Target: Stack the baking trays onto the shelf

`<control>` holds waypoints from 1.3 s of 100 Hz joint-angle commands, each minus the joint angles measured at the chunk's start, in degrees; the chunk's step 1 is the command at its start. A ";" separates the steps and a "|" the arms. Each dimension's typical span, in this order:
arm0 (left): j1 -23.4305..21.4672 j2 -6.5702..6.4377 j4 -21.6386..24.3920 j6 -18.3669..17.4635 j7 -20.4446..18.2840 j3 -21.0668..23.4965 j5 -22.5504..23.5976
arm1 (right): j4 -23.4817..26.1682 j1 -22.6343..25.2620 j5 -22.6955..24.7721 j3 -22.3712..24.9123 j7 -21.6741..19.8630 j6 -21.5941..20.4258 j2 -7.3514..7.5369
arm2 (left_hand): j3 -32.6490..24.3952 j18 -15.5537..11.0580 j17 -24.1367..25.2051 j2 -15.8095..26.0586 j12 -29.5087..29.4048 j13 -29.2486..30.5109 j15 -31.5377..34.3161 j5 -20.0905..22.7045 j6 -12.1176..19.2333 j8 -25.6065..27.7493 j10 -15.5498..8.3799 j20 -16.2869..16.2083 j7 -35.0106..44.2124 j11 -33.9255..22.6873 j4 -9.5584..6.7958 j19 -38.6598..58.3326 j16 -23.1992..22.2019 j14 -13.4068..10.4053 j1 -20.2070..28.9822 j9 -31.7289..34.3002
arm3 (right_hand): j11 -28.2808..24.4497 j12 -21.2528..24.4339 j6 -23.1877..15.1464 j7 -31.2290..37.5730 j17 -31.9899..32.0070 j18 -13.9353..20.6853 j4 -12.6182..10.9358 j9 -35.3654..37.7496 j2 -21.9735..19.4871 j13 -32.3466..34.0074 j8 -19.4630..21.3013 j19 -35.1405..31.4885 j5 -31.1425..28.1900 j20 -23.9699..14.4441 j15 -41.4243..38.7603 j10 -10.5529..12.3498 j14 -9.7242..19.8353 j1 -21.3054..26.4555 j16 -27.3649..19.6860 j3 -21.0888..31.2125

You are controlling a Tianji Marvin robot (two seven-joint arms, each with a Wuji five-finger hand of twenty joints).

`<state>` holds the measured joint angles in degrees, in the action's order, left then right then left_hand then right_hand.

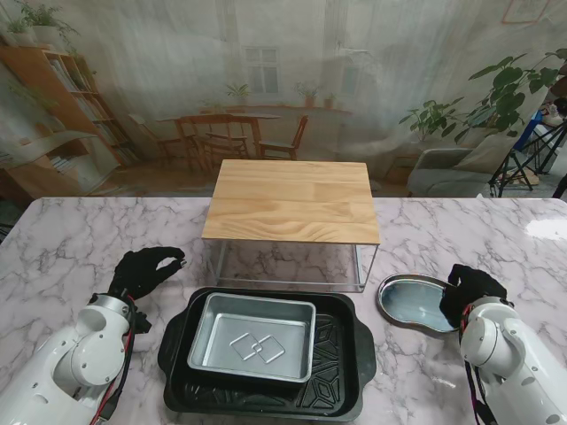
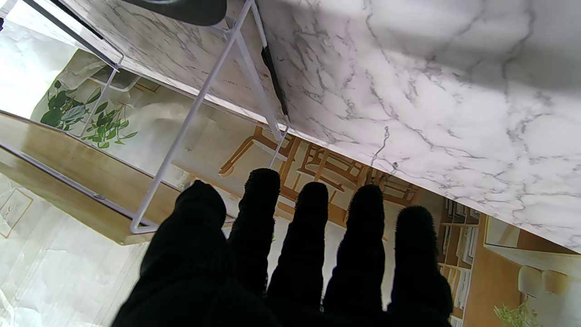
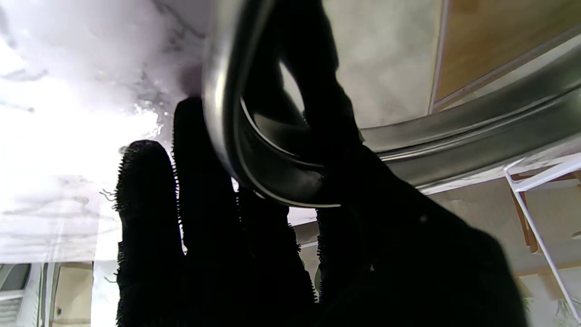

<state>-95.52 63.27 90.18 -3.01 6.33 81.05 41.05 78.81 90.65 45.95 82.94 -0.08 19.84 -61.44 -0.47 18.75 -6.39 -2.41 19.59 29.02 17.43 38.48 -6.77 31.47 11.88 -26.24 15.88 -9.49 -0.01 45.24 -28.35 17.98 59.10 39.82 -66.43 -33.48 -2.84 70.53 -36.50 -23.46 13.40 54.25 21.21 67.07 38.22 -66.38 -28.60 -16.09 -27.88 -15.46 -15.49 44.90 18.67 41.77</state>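
Note:
A wooden-topped shelf (image 1: pixel 292 201) on white wire legs (image 2: pixel 195 109) stands mid-table. Nearer to me lies a large black baking tray (image 1: pixel 341 372) with a silver rectangular tray (image 1: pixel 252 336) nested inside it. To the right sits a small oval metal tray (image 1: pixel 412 301). My right hand (image 1: pixel 469 290) is closing on that oval tray's rim (image 3: pixel 227 113), thumb inside and fingers under the edge. My left hand (image 1: pixel 144 270) hovers to the left of the black tray, fingers (image 2: pixel 313 218) apart and holding nothing.
The marble table (image 1: pixel 80 239) stretches out on both sides of the shelf. A printed café backdrop (image 1: pixel 266 80) hangs behind the table's far edge. A tripod (image 1: pixel 523 164) stands at the far right.

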 commanded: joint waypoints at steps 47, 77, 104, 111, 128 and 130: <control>0.39 0.07 -0.44 0.80 -0.88 -0.58 -0.04 | 1.48 4.82 -10.40 5.42 1.07 -5.00 -2.15 | -0.21 0.60 0.93 1.89 0.41 0.62 0.81 1.13 -0.54 -0.45 -0.28 -1.23 0.23 -0.25 -1.35 0.55 -0.52 -0.04 1.48 -0.46 | -5.40 -7.29 -1.34 4.97 -8.06 -1.69 -0.93 4.37 2.66 7.80 2.52 -8.19 -3.83 -0.34 -17.55 -3.24 5.90 3.37 9.27 8.01; 0.53 0.03 -0.56 0.91 -1.07 -0.74 0.04 | 5.64 7.25 -13.14 9.29 -0.19 -7.15 -2.34 | -0.15 0.59 0.97 1.84 0.37 0.59 0.79 1.03 -0.50 -0.47 -0.29 -1.22 0.17 -0.20 -1.32 0.54 -0.50 -0.08 1.37 -0.67 | -6.03 -9.47 -0.86 4.74 -9.97 -2.64 -0.88 5.70 3.28 7.98 2.50 -10.59 -4.19 -2.74 -25.63 -3.60 6.79 3.28 12.74 8.58; 0.46 0.05 -0.63 0.90 -0.90 -0.67 0.09 | 9.62 10.00 -14.49 12.77 -2.12 -8.31 -2.25 | -0.14 0.61 0.98 1.82 0.38 0.57 0.78 1.02 -0.55 -0.46 -0.27 -1.22 0.18 -0.25 -1.31 0.53 -0.50 0.01 1.34 -0.60 | -6.18 -10.46 -0.59 4.26 -11.43 -2.89 -0.83 6.90 3.70 7.96 2.32 -11.67 -4.92 -3.87 -29.84 -3.40 7.35 3.13 14.25 8.95; 0.48 0.04 -0.68 0.90 -0.92 -0.69 0.09 | 10.31 10.66 -15.66 13.58 -2.23 -8.55 -2.37 | -0.16 0.61 1.02 1.76 0.38 0.61 0.80 1.03 -0.54 -0.45 -0.30 -1.21 0.18 -0.27 -1.32 0.50 -0.50 0.00 1.39 -0.54 | -6.21 -10.65 -0.54 4.10 -11.61 -2.91 -0.86 7.15 3.92 8.10 2.23 -11.78 -5.23 -4.02 -30.79 -3.40 7.47 3.20 14.58 9.20; 0.61 0.01 -0.83 0.88 -1.02 -0.77 0.11 | 11.60 11.94 -18.80 15.21 -2.64 -8.66 -2.70 | -0.17 0.59 0.98 1.74 0.36 0.53 0.76 1.05 -0.50 -0.44 -0.30 -1.21 0.19 -0.21 -1.31 0.48 -0.49 -0.03 1.39 -0.64 | -6.26 -10.98 -0.42 3.97 -12.08 -2.99 -0.82 7.68 4.33 8.05 2.27 -12.04 -5.32 -4.30 -32.34 -3.53 7.68 3.17 15.20 9.58; 0.63 0.01 -0.85 0.88 -1.04 -0.77 0.12 | 11.62 12.00 -18.96 15.30 -2.61 -8.67 -2.73 | -0.16 0.57 0.98 1.75 0.35 0.59 0.78 1.01 -0.52 -0.45 -0.26 -1.21 0.17 -0.22 -1.31 0.48 -0.50 -0.05 1.37 -0.63 | -6.25 -11.03 -0.27 3.88 -12.16 -2.99 -0.82 7.72 4.37 8.03 2.21 -12.09 -5.49 -4.35 -32.58 -3.52 7.77 3.16 15.29 9.69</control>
<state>-95.02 63.26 89.59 -2.34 6.14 80.52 41.10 90.13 102.09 26.57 97.97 -2.68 11.20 -64.03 -0.47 18.75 -6.37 -2.41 19.59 29.02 17.43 38.49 -6.77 31.45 11.88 -26.30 15.88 -9.49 -0.01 45.24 -28.35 17.98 59.10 39.82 -70.36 -44.62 -0.89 70.62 -47.24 -24.27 13.46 59.80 27.83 73.39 38.35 -76.44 -30.23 -19.37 -55.21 -15.61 -13.28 44.80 33.01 45.85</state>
